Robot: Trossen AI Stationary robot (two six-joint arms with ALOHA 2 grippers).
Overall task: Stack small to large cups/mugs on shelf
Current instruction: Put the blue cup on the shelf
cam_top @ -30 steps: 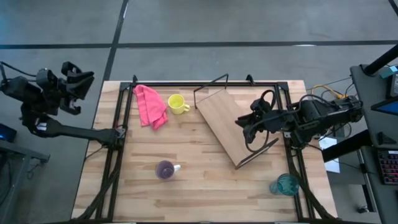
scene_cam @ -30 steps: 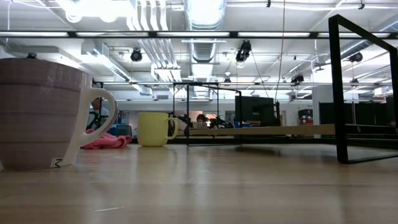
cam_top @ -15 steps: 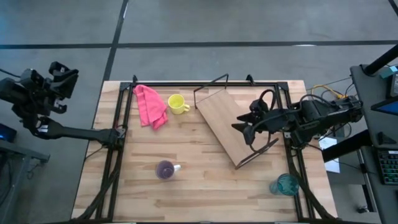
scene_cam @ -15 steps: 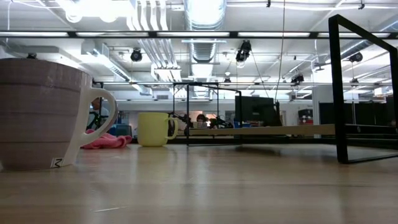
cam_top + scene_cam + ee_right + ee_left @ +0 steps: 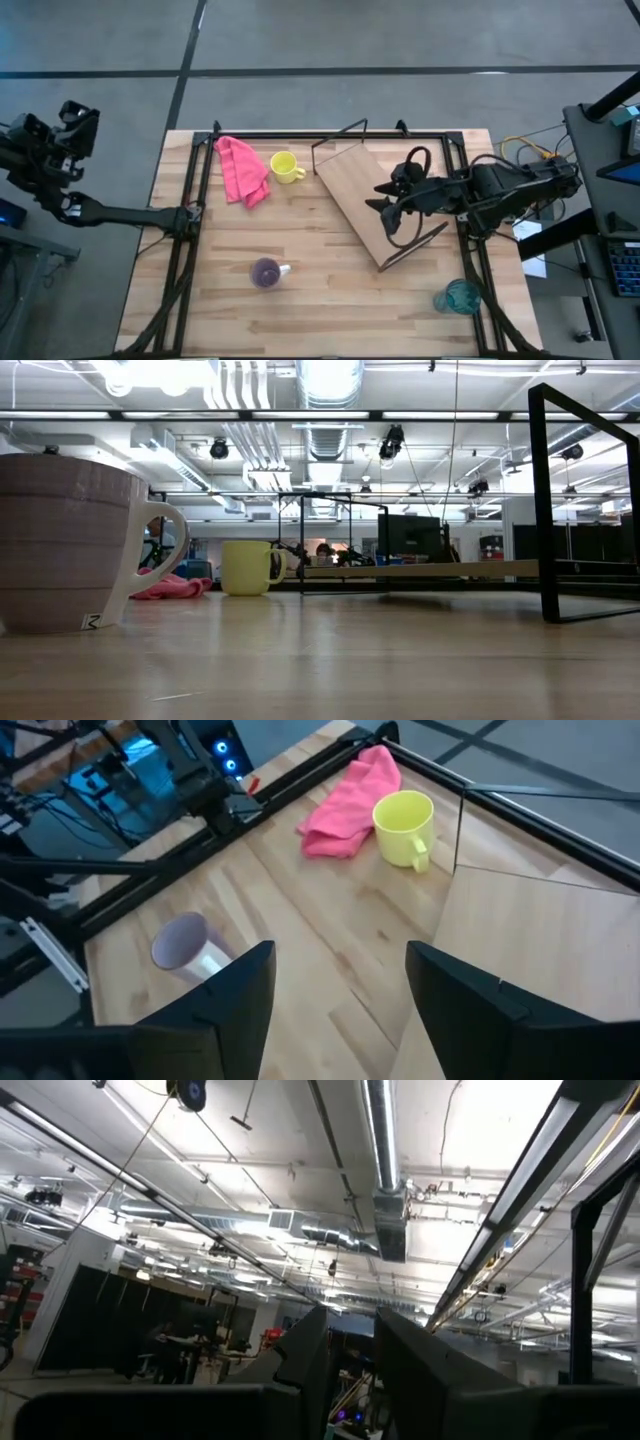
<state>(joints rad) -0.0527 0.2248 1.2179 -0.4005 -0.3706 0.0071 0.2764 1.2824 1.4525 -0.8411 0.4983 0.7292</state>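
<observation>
The shelf [image 5: 358, 192], a light-brown board on a black wire frame, stands askew on the table's right half. My right gripper [image 5: 382, 210] hovers open over the board's right part, empty [image 5: 340, 980]. The yellow mug [image 5: 285, 166] stands upright at the far side, left of the shelf [image 5: 405, 820]. Near the front stands the purple mug [image 5: 266, 272], its pale handle pointing right [image 5: 70, 545]. The teal cup [image 5: 460, 297] sits at the near right corner. My left gripper [image 5: 78, 120] is off the table's far left, pointing up, fingers [image 5: 352, 1350] slightly apart and empty.
A pink cloth [image 5: 242, 170] lies crumpled next to the yellow mug, on its left. Black metal rails [image 5: 190, 215] frame the tabletop. Cables and equipment [image 5: 530, 160] crowd the right edge. Bare wood [image 5: 330, 290] spreads between the purple mug and the teal cup.
My right gripper has opened wider and moved a little toward the table's left over the shelf board. My left arm has drawn farther away from the table's left edge. The cups and the shelf have stayed where they were.
</observation>
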